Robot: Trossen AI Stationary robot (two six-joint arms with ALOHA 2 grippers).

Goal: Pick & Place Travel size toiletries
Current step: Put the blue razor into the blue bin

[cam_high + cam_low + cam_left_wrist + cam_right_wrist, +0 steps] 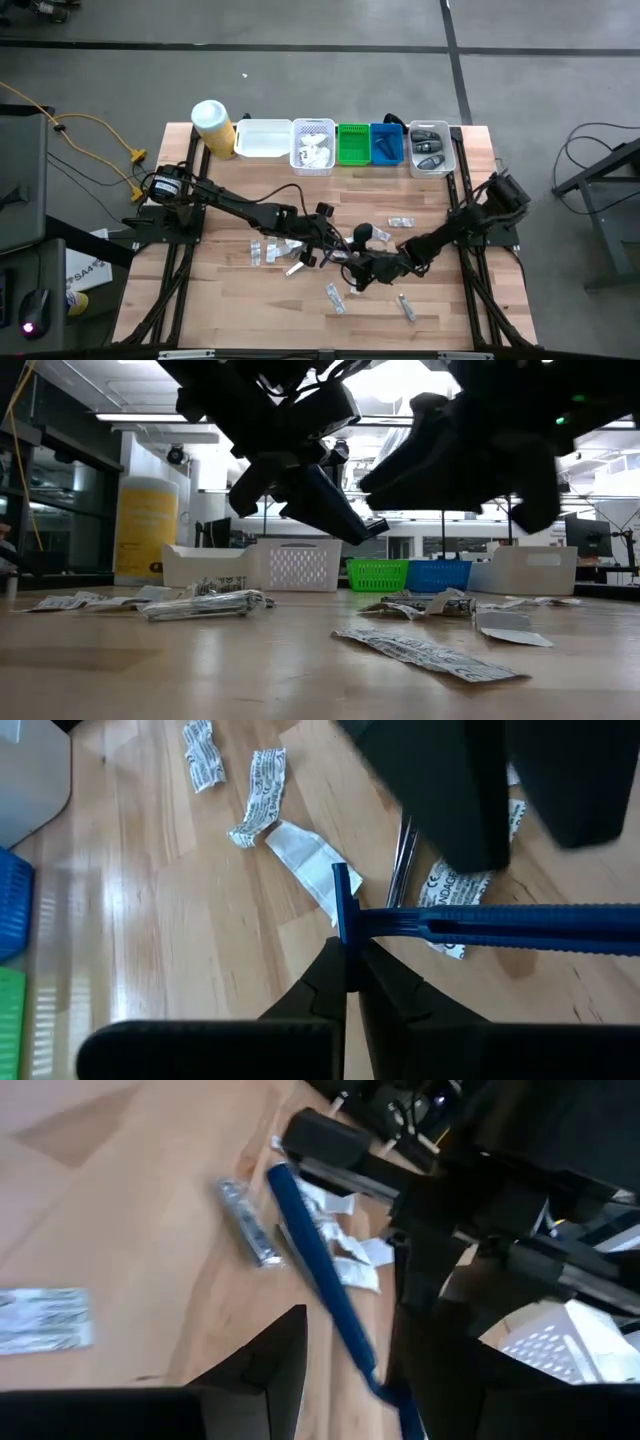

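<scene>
Dark-blue plastic, slim and rigid with a short crossbar at one end: the blue stick [470, 925] hangs in the air over the middle of the bench [230, 290], well clear of the wood. The left gripper [350, 955] is clenched on the crossbar end. The shaft runs away from it and passes close to the fingers of the right gripper [350, 1340], which stand apart but are not yet around it.

This looks like a hand-over. To do it well, the right fingers should close squarely across the shaft, not near its tip, and the left should let go only once that grip is firm. The shaft is ridged and narrow, so it may twist or slip under a skewed pinch. A slow, straight pull-away would keep the crossbar from catching.

Below, the bench is pale varnished wood with a slight sheen. Crinkled printed sachets [258, 795] and a folded white packet [305, 860] lie flat and limp near its middle, with more towards the near edge.

Along the far edge stand a white tray [262, 138], a perforated white basket [313, 145], a green basket [353, 143], a blue basket [387, 143] and a clear tray [431, 148]. A yellow canister [213, 125] stands near the far left corner.
</scene>
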